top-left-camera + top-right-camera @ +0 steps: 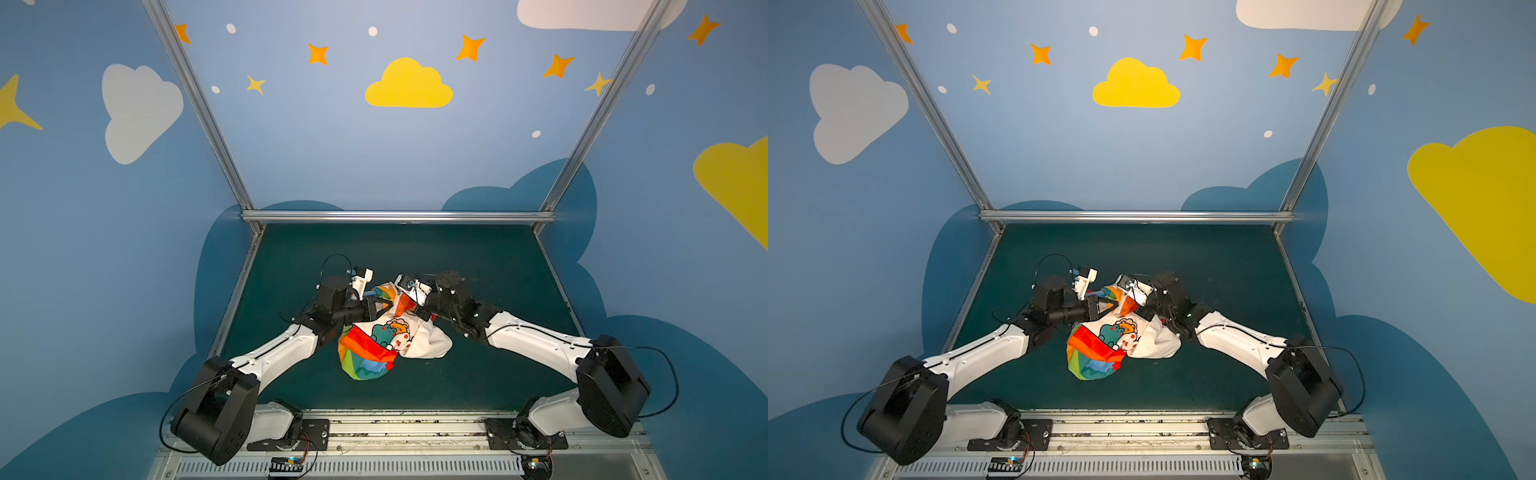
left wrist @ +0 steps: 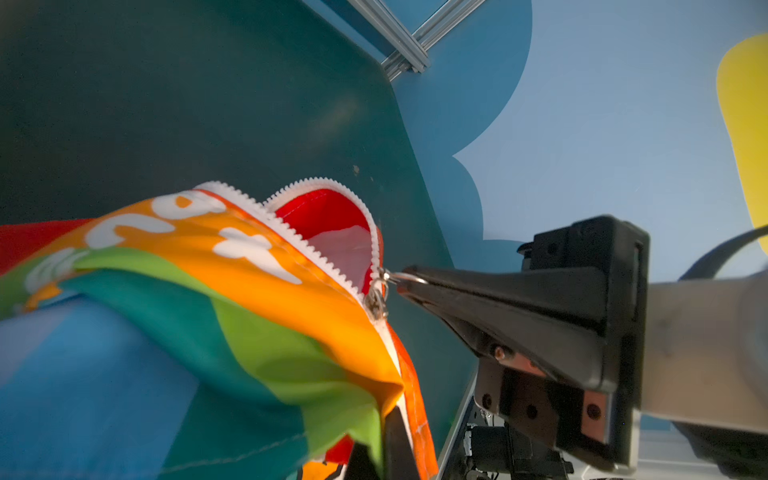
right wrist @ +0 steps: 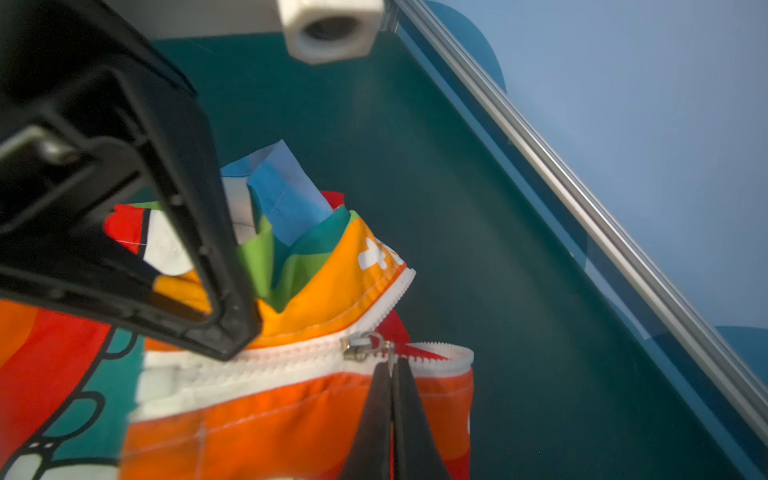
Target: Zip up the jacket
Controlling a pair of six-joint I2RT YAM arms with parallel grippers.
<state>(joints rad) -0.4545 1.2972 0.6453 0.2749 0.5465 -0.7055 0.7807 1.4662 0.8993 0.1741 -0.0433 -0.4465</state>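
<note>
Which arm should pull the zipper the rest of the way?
Right. The right gripper pinches the ring pull; the left gripper only holds the jacket fabric.

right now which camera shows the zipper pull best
The left wrist view: the zipper pull hangs in sharp side profile, its ring pinched by the right gripper. The right wrist view shows it close too, but the ring is edge-on. In both top views it is too small to make out.

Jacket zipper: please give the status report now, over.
Left gripper shut on rainbow-striped child's jacket beside white zipper. Right gripper shut on silver ring pull. Teeth beyond slider apart. Nothing blocking.
</note>
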